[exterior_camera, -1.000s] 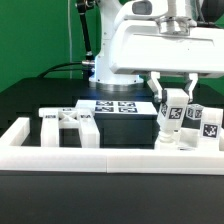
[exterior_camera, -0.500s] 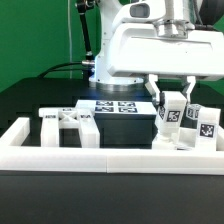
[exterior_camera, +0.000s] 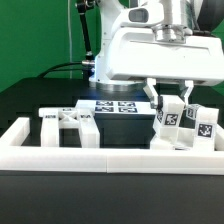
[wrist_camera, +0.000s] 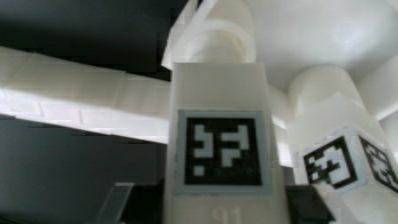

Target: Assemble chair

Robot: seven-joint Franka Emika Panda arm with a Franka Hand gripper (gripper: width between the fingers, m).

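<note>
My gripper (exterior_camera: 169, 100) is shut on an upright white chair leg (exterior_camera: 169, 120) with a black-and-white tag, at the exterior view's right, just behind the front rail. In the wrist view the same leg (wrist_camera: 222, 110) fills the gap between my two dark fingers (wrist_camera: 143, 200), with its tag facing the camera. A second tagged white chair part (exterior_camera: 203, 126) stands close beside it on the right and shows in the wrist view as a rounded post (wrist_camera: 338, 120). More white chair parts (exterior_camera: 68, 125) lie at the left.
A long white border rail (exterior_camera: 100, 152) runs along the front and up the left side. The marker board (exterior_camera: 112, 107) lies flat in the middle. The arm's base stands at the back, before a green backdrop.
My gripper has sunk a little with the leg still in it. The tagged part beside it has shifted slightly toward the exterior view's left.
</note>
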